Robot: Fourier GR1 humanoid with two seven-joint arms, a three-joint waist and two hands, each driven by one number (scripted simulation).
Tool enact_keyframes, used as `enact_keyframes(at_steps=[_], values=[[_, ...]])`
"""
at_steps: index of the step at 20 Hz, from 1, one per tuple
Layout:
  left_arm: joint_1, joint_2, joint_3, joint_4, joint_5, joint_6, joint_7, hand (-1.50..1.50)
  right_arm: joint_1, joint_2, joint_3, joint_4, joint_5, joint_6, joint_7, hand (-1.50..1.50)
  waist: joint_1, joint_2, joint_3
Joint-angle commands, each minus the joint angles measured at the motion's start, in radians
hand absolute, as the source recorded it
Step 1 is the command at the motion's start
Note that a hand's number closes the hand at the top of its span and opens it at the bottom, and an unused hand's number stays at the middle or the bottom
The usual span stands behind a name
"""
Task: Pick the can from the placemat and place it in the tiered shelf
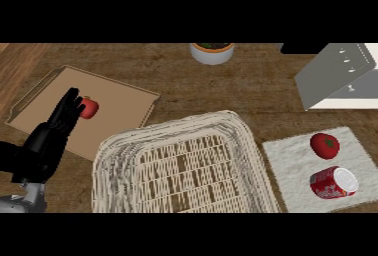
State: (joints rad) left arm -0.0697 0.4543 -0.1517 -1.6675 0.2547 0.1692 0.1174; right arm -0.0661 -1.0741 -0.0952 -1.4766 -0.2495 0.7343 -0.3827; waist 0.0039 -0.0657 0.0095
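Wicker basket at table's near edge | can standing upright at placemat's near edge, ungrasped | I see left hand flat-fingered, idle; right hand unseen.

From my seat a lot gets clipped. The potted plant at the counter's far edge loses its top to the upper band, so I can't tell what grows in it. The grey tiered shelf runs off the right side. The wicker basket has its near rim cut off at the bottom. My left hand covers part of the red thing on the tray, no idea what it is.
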Motion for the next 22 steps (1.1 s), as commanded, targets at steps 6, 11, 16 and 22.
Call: enact_keyframes(at_steps=[6, 11, 16, 22], values=[[0.005, -0.014, 0.005, 0.005, -0.024, -0.012, -0.003, 0.0, 0.049, 0.01, 0.063, -0.132, 0.211, -0.038, -0.041, -1.5, -0.007, 0.063, -0.009], [0.011, -0.015, 0.024, -0.021, -0.017, -0.022, 0.012, 0.0, 0.075, 0.049, 0.113, -0.177, 0.348, -0.117, -0.017, -1.5, -0.005, 0.063, -0.009], [-0.006, -0.018, 0.036, 0.004, -0.026, -0.041, 0.019, 0.0, 0.072, 0.104, 0.142, -0.155, 0.436, -0.154, -0.042, -1.5, -0.002, 0.064, -0.009], [-0.001, -0.064, 0.01, 0.02, -0.053, -0.034, 0.001, 0.0, 0.082, 0.104, 0.207, -0.235, 0.514, -0.117, 0.035, -1.5, -0.005, 0.065, -0.01]])
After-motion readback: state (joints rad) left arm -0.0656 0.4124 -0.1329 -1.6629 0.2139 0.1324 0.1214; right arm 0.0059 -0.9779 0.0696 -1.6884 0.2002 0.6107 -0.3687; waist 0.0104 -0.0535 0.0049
